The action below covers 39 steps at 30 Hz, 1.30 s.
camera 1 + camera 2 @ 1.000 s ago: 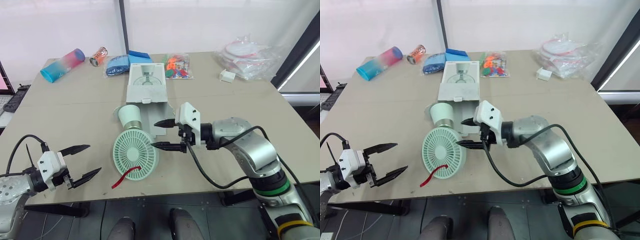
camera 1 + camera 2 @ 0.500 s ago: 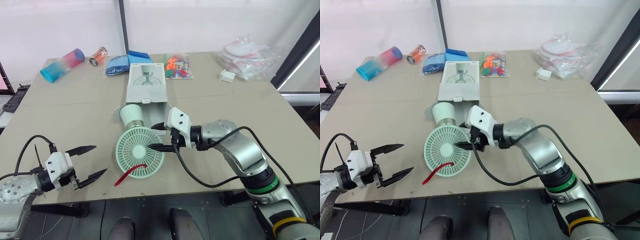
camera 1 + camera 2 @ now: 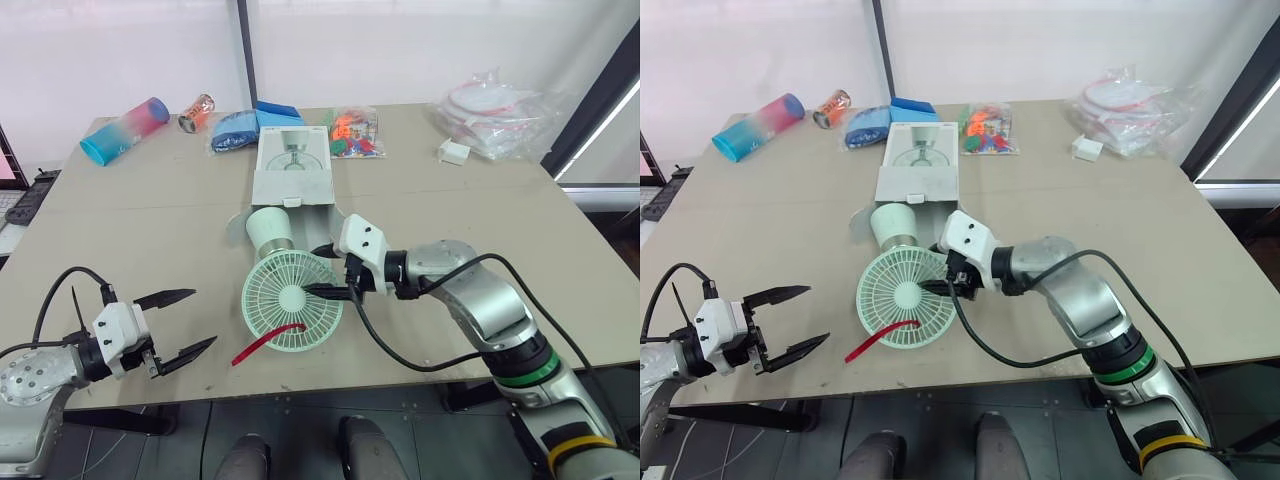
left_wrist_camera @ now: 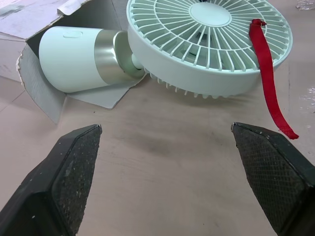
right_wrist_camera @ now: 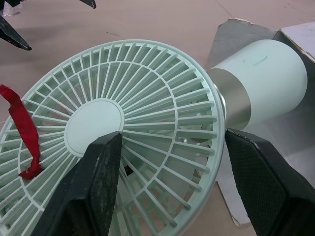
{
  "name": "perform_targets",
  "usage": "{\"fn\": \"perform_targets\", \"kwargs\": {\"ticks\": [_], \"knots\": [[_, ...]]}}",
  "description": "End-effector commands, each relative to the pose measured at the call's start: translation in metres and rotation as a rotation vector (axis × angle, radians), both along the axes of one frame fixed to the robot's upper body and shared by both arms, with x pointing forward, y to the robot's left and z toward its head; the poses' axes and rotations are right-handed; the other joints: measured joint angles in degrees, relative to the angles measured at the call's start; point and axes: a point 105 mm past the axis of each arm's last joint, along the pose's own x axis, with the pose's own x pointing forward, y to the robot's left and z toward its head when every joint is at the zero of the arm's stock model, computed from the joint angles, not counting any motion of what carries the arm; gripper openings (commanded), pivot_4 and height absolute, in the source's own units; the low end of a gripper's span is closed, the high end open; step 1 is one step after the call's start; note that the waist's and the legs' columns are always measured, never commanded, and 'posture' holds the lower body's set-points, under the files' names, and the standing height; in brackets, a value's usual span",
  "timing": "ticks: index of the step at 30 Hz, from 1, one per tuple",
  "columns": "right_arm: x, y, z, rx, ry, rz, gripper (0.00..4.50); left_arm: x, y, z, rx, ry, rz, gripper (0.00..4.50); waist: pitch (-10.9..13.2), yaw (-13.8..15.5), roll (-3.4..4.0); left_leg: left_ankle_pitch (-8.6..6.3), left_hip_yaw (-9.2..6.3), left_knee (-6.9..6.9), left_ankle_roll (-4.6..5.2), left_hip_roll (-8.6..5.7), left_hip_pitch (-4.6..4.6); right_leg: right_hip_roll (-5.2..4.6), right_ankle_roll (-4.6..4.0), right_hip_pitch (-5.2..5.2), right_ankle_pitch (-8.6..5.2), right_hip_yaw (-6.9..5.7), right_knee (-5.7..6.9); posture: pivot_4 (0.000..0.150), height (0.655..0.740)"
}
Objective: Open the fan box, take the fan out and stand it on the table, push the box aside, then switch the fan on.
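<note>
Left gripper point(image 3: 205, 317) is hanging at the lower left of the head view, over the table's front edge, fingers spread wide and holding nothing. Centre frame, the pale green round-grilled fan point(image 3: 292, 300) is lying tipped on the beige table point(image 3: 150, 220). A red ribbon point(image 3: 262, 345) is trailing from its grille, and its cylindrical base point(image 3: 268, 228) is resting at the mouth of the opened white cardboard box point(image 3: 292, 172). Right gripper point(image 3: 312, 270) is reaching in from the right, fingers wide apart and straddling the grille's edge, not clamped. Upper left, a pink-and-blue tube point(image 3: 125, 130) is lying well apart.

Risk, as I am judging it: closing on the thin ribs could let the head slip or swing at the neck, and lifting could drag the box flap along.

Right wrist view is giving a slot-shaped mark on the base, possibly the switch. Left wrist view is showing the grille's rim raised clear of the table
</note>
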Motion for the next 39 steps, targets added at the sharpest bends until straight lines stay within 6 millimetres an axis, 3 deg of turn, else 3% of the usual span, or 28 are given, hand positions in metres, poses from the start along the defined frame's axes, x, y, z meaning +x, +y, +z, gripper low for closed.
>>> {"fn": "perform_targets", "kwargs": {"ticks": [1,14,24,33,39], "knots": [[0.004,-0.009,0.007,0.015,-0.032,-0.037,3.34,0.001,-0.003,0.010,0.003,-0.032,-0.014,4.50,0.00,0.00,0.00,0.00,0.00,0.00,0.00,0.00,0.00,0.00,0.00,0.00,0.00,0.00,0.00,0.150,0.7400],[0.000,-0.015,0.023,0.068,-0.027,-0.050,3.34,0.008,-0.005,0.010,-0.009,-0.031,-0.019,4.50,0.00,0.01,0.00,0.00,0.00,0.00,0.00,0.00,-0.01,0.00,-0.01,0.00,0.01,0.00,0.00,0.150,0.7400],[-0.016,-0.027,0.039,0.164,-0.013,-0.008,3.34,0.009,-0.004,0.008,-0.002,-0.035,-0.022,4.50,0.00,0.04,0.00,0.00,0.00,0.00,0.01,0.00,0.00,0.00,-0.01,0.00,0.01,0.00,0.00,0.150,0.7400],[-0.035,-0.072,0.025,0.112,-0.058,0.050,3.34,0.016,-0.003,0.015,-0.004,-0.064,-0.030,4.50,0.00,0.10,-0.01,-0.01,0.02,0.02,0.02,0.01,0.00,0.01,0.01,0.05,0.01,0.01,-0.01,0.150,0.7400],[-0.054,-0.079,0.008,0.070,-0.071,0.107,3.34,0.020,-0.004,0.018,-0.012,-0.077,-0.029,4.50,0.00,0.01,-0.02,-0.02,0.10,0.03,0.03,0.03,0.06,0.02,0.01,0.07,0.02,0.03,0.00,0.150,0.7400]]}}
